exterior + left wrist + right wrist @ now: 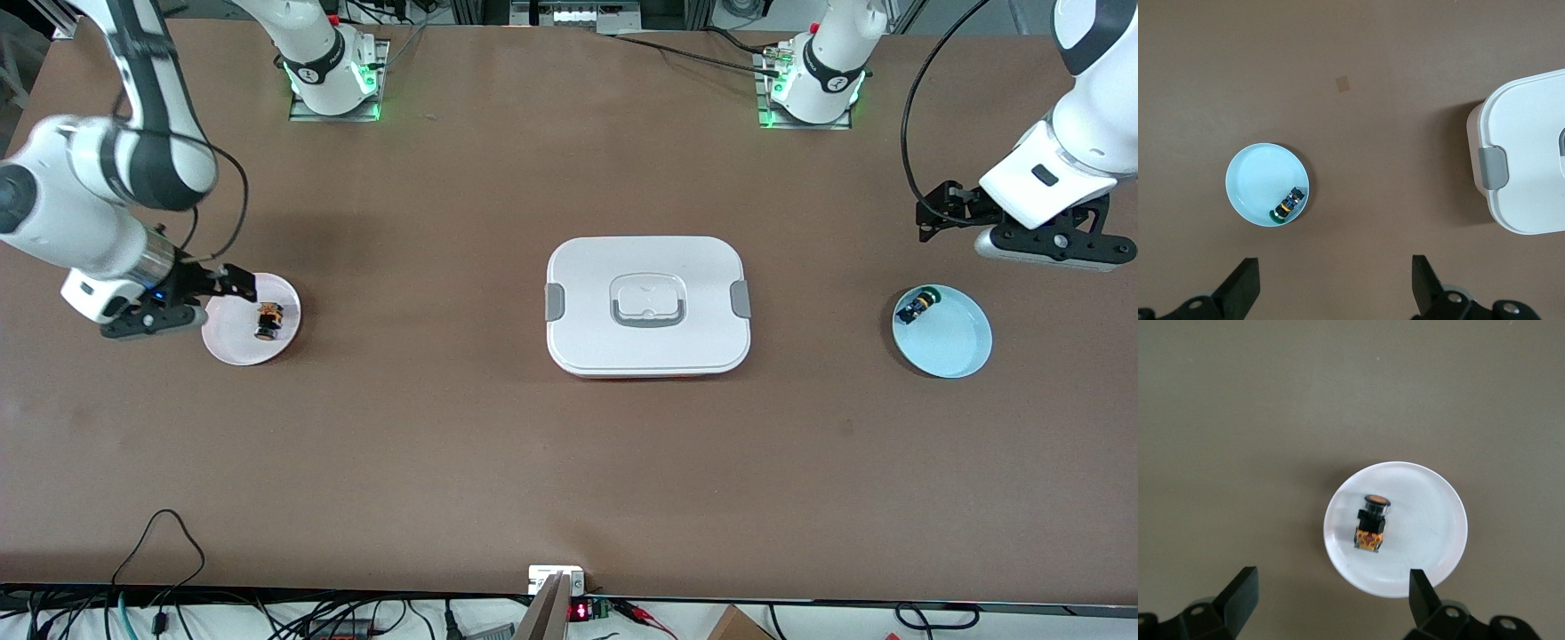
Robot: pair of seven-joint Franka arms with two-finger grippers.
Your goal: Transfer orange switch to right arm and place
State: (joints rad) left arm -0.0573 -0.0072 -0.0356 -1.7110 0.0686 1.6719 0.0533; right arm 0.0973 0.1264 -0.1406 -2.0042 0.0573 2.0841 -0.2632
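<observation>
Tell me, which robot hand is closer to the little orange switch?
The right gripper, open beside the white plate where the orange switch lies. The left gripper, also open, waits over the table near the blue plate.

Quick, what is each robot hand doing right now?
Left gripper: open, empty, above the table near the blue plate.
Right gripper: open, empty, by the white plate.

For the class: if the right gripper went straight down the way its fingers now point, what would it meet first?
Probably the rim of the round white plate, or bare brown table beside it. The open right gripper hangs off-centre from the black-and-orange switch; depth is unclear.
</observation>
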